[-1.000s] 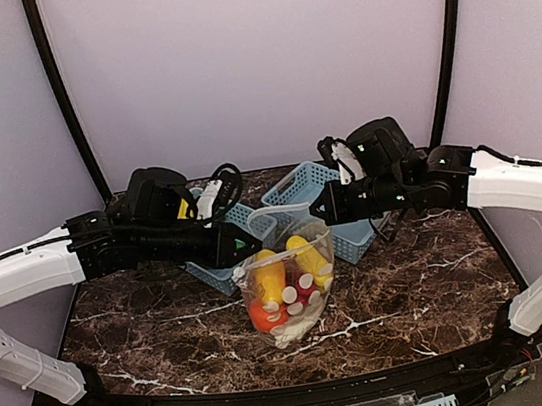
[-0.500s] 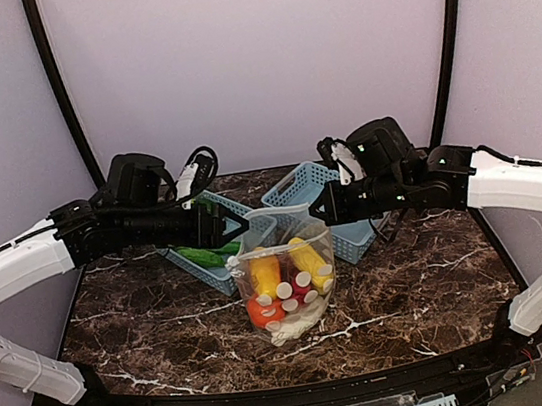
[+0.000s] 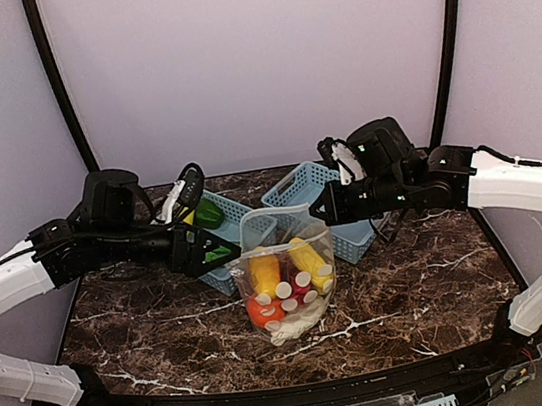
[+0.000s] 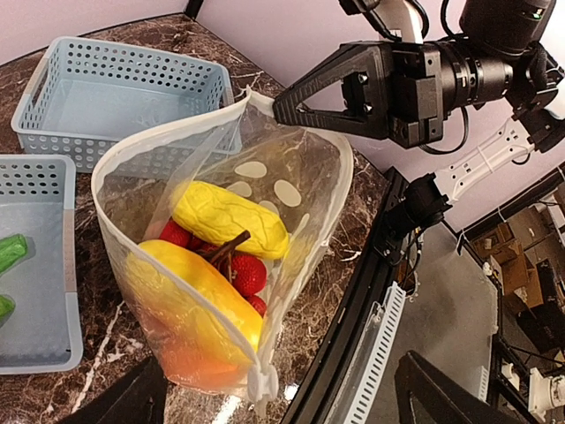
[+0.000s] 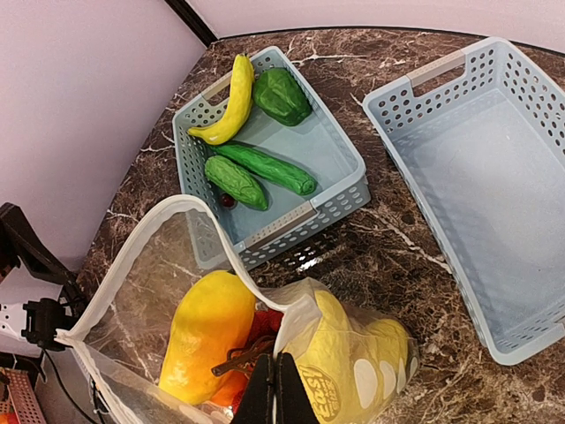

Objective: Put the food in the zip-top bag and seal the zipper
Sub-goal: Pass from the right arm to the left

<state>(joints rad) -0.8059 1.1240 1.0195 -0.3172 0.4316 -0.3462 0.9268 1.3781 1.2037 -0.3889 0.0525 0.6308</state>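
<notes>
On zip-top bag [image 5: 141, 265], unreadable round logo [image 5: 322, 382]

You have bare marble tabletop [image 3: 138, 333] along the near edge and toward both side edges. The zip-top bag [image 3: 287, 281] stands mid-table with its mouth gaping upward, though the right gripper [image 3: 324, 208] pinches its rim there. Just behind it, the vegetable basket [image 5: 278, 225] and the second basket [image 5: 415, 141] block the far edge. The left gripper [image 3: 224, 253], jaws spread, hangs by the vegetable basket.
</notes>
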